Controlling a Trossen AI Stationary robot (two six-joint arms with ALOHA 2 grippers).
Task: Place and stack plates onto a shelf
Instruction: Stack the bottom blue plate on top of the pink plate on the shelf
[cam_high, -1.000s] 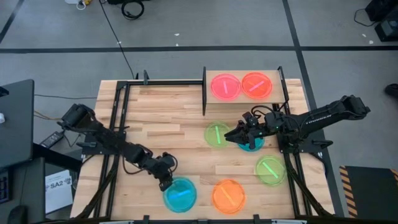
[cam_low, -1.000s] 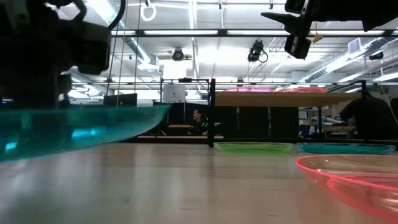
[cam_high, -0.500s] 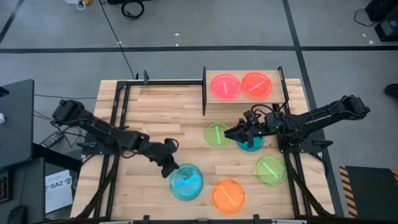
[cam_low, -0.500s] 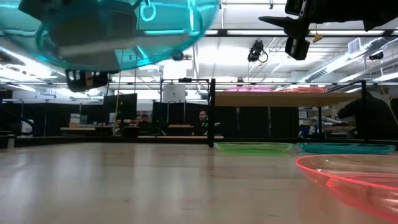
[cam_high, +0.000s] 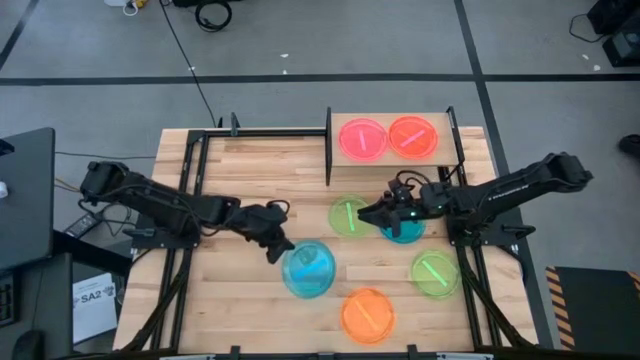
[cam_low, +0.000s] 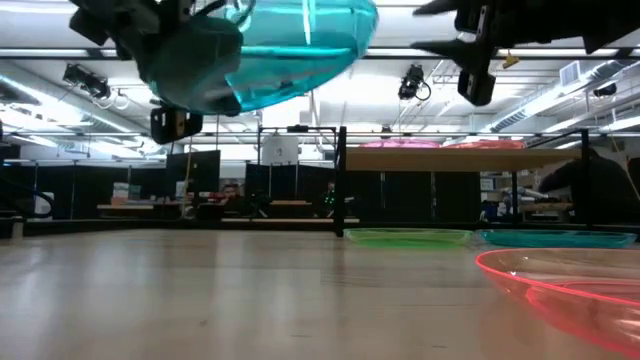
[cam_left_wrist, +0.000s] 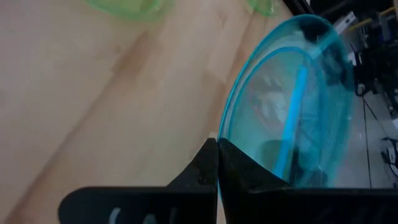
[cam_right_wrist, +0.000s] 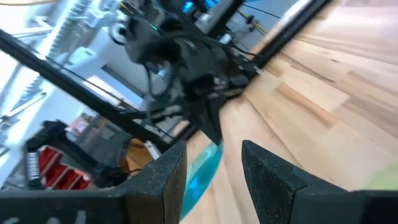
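Since the earlier frames, the left gripper (cam_high: 277, 250) has lifted its blue plate (cam_high: 308, 268) off the near table edge and carried it toward the table centre; the right arm has barely shifted. Left gripper: fingers pinched tight on the rim of the blue plate, which hangs tilted in the air, seen high above the tabletop (cam_low: 250, 300) in the low view. Right gripper (cam_high: 368, 213): fingers partly open, holding nothing, hovering between a green plate (cam_high: 348, 217) and a teal plate (cam_high: 404, 231) at the centre-right of the table. Shelf (cam_high: 390, 120): at 12 o'clock on the table, carrying a pink plate (cam_high: 362, 139) and, at its 3 o'clock and just beside it, a red-orange plate (cam_high: 413, 136). A second green plate (cam_high: 435, 273) lies at 4 o'clock from the table centre; an orange plate (cam_high: 367, 315) lies at 6 o'clock, near the front edge.
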